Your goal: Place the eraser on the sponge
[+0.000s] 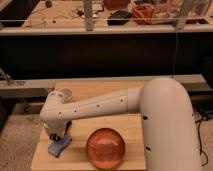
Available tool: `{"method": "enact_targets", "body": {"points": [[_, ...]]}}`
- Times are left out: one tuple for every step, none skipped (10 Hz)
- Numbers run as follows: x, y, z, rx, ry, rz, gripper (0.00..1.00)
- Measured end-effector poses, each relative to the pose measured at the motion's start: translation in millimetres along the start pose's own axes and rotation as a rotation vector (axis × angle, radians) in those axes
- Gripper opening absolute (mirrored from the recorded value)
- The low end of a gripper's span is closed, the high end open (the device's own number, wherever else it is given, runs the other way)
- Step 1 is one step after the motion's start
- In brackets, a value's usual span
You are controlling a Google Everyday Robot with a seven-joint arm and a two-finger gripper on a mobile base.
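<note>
The sponge, a small flat blue-grey pad, lies near the front left corner of the wooden table. My gripper hangs from the white arm's wrist directly over the sponge's back end, well clear of it. The arm reaches in from the right across the table. The eraser is hidden; I cannot make it out at the gripper or on the table.
A round shiny copper-orange bowl stands on the table just right of the sponge. A low ledge runs behind the table. Farther back is a workbench with cluttered items and a railing.
</note>
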Motion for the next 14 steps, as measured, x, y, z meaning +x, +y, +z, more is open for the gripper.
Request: {"method": "enact_targets", "body": {"points": [[-0.2, -0.1, 0.4, 0.001, 0.000, -0.003, 0.03], [-0.1, -0.2, 0.4, 0.001, 0.000, -0.004, 0.03], [0.0, -0.1, 0.5, 0.002, -0.001, -0.008, 0.03], [-0.2, 0.0, 0.7, 0.002, -0.003, -0.027, 0.03], [-0.6, 0.1, 0.9, 0.001, -0.005, -0.032, 0.03], [-0.8, 0.1, 1.3, 0.001, -0.007, -0.036, 0.03], [-1.0, 0.0, 1.3, 0.001, -0.008, -0.042, 0.03], [-1.0, 0.0, 1.4, 0.000, -0.010, -0.048, 0.03], [-1.0, 0.5, 1.7, -0.001, -0.014, -0.064, 0.03], [-0.9, 0.4, 1.5, -0.001, -0.014, -0.076, 0.03], [-0.8, 0.5, 1.3, -0.002, -0.015, -0.079, 0.03], [-0.8, 0.6, 1.3, -0.002, -0.016, -0.081, 0.03], [-1.0, 1.0, 1.6, -0.003, -0.019, -0.085, 0.05], [-0.8, 0.9, 1.3, -0.004, -0.020, -0.092, 0.08]]}}
